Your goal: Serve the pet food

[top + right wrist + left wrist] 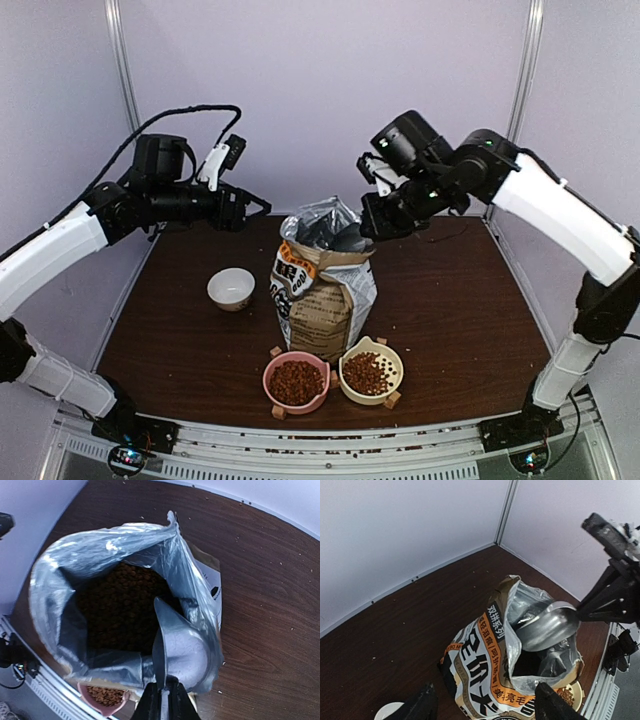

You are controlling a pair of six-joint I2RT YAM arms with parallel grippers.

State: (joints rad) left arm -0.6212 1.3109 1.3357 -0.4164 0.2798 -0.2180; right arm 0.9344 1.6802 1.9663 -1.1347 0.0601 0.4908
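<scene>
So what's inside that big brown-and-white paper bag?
A heap of small reddish-brown dry kibble pellets, plus a silver metal scoop held by the right gripper. The brown-and-white paper bag's foil walls hide how deep the heap goes.

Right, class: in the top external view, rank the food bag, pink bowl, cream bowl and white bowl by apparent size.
1. food bag, clearly largest.
2. pink bowl and cream bowl: too alike to rank.
3. white bowl, smallest-looking, though it sits farther from the camera.
</scene>
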